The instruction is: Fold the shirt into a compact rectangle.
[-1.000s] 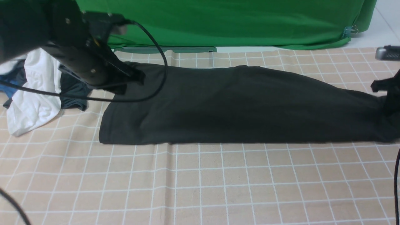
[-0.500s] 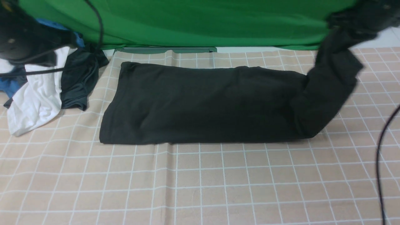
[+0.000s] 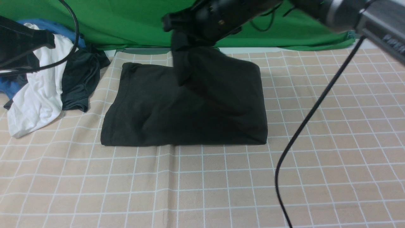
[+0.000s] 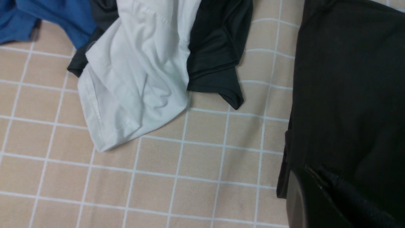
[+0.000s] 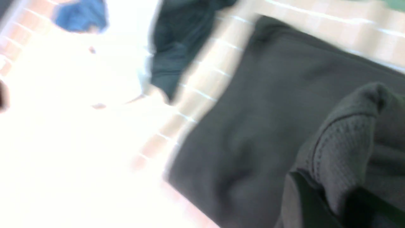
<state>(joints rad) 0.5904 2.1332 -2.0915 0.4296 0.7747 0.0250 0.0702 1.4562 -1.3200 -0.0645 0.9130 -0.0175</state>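
Where the left arm (image 3: 19,38) hung at the far-left edge above a heap of spare clothing, the left gripper (image 4: 303,205) showed only as a dark sliver in its wrist view, and it stood closed. Below lay a white garment (image 3: 34,104) over a blue one (image 3: 63,30), with a dark teal-grey garment (image 3: 79,82) just beside. The shirt (image 3: 148,110) lay centre-left on the checked cloth (image 3: 221,183), its right portion doubled over and drawn up to a peak. The right gripper (image 3: 180,32) was clamped on that raised end, ribbed fabric pinched between its jaws. A black cable (image 3: 303,129) trailed down at right.
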